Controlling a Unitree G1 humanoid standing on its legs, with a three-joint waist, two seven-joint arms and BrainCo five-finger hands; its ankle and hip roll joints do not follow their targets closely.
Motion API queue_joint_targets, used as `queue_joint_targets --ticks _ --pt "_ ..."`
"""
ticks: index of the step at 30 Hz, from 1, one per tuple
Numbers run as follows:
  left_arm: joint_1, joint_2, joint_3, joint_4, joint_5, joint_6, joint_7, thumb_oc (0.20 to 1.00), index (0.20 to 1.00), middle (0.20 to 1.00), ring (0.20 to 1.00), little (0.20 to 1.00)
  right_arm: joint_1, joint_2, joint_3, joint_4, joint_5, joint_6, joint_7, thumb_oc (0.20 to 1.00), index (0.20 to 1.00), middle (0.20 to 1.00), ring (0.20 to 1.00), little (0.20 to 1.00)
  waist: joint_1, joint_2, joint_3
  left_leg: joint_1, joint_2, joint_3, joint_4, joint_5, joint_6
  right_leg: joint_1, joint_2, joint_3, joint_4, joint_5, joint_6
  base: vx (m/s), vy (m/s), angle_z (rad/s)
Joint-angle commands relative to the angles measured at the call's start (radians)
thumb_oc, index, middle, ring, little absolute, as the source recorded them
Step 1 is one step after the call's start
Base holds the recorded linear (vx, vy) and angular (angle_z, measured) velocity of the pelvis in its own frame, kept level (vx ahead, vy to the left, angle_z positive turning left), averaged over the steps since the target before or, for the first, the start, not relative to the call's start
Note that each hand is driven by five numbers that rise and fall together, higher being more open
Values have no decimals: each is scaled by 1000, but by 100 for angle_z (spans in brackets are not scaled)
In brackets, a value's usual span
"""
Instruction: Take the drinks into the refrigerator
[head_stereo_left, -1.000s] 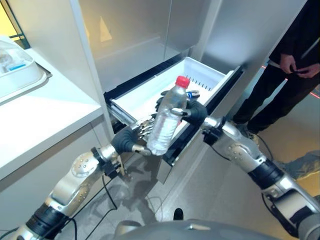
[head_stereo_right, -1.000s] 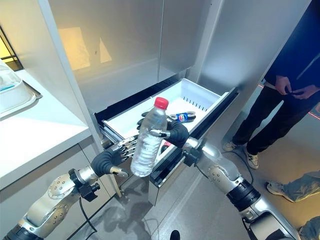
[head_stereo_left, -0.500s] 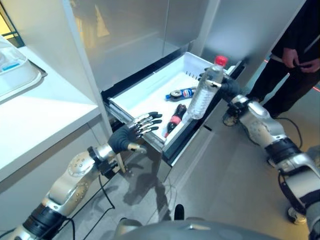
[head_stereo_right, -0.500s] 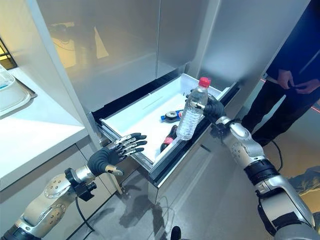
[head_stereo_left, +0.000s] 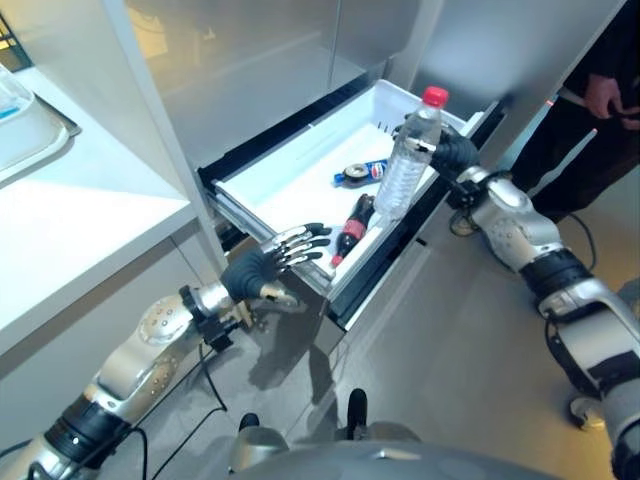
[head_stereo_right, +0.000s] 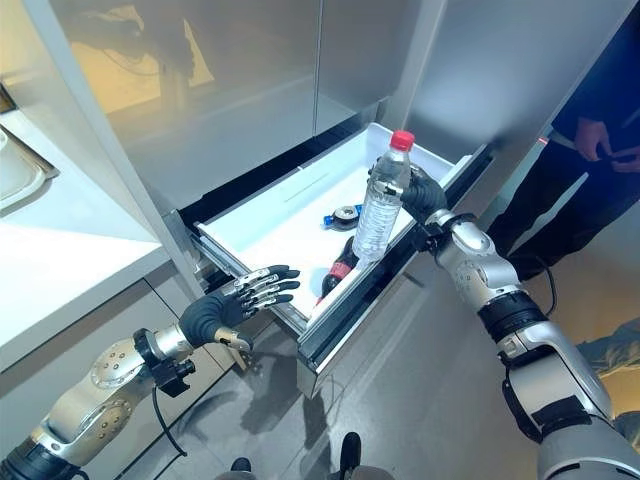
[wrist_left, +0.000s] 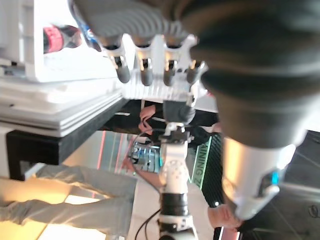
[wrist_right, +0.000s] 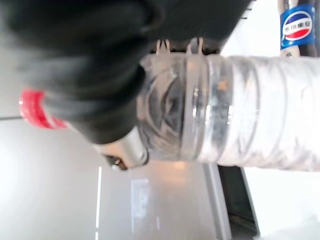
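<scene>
My right hand (head_stereo_right: 424, 194) is shut on a clear water bottle (head_stereo_right: 378, 203) with a red cap, held upright over the right front part of the white refrigerator drawer (head_stereo_right: 262, 234). The bottle (wrist_right: 235, 115) shows close in the right wrist view. Two dark cola bottles lie in the drawer: one with a blue label (head_stereo_left: 362, 173) near the middle, one with a red label (head_stereo_left: 350, 228) by the front wall. My left hand (head_stereo_right: 232, 304) is open, its straight fingers at the drawer's front left edge.
The drawer stands pulled out from the silver refrigerator (head_stereo_right: 250, 90). A white counter (head_stereo_left: 70, 210) lies to the left. A person in dark clothes (head_stereo_right: 590, 150) stands at the right, close behind my right arm. Grey floor spreads below the drawer.
The camera has shifted slightly. My right hand has carried the bottle to the right front part of the drawer, a little more upright. The left hand stays at the drawer's front edge.
</scene>
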Motion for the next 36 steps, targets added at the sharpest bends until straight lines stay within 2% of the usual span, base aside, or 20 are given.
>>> queue_joint_targets --ticks 1,4,8,20,36 --pt "-47 44 -31 -74 -66 -52 -4 1000 1000 1000 1000 1000 -272 -21 6 7 -1 -122 -8 200 200 200 200 200 33 3 16 -36 -78 -31 1 -40 131 -16 17 -24 150 -107 28 0 0 0" --pt "-53 44 -36 -74 -68 -54 -2 1000 1000 1000 1000 1000 -278 -23 8 6 -3 -125 -9 200 200 200 200 200 33 4 24 -44 -77 -32 1 -36 131 -28 18 -27 157 -109 28 -26 2 0" --pt "-59 54 -53 -85 -88 -54 -3 1000 1000 1000 1000 1000 -322 -30 28 24 -29 -139 -22 200 200 200 200 200 41 4 63 -84 -77 -35 18 -26 136 -73 21 -31 192 -117 24 -34 -3 0" --pt "-103 92 -105 -126 -130 -61 15 1000 1000 1000 1000 1000 -480 -6 103 101 -38 -156 -38 200 200 200 200 200 61 10 151 -208 -63 -45 135 -43 137 -190 25 -28 294 -139 19 -20 -5 0" --pt "-161 129 -147 -173 -137 -88 66 1000 1000 1000 1000 1000 -577 65 160 203 -59 -175 -74 200 200 200 200 200 82 1 256 -310 -48 -99 146 -9 134 -303 30 -63 376 -145 20 -45 -25 9"
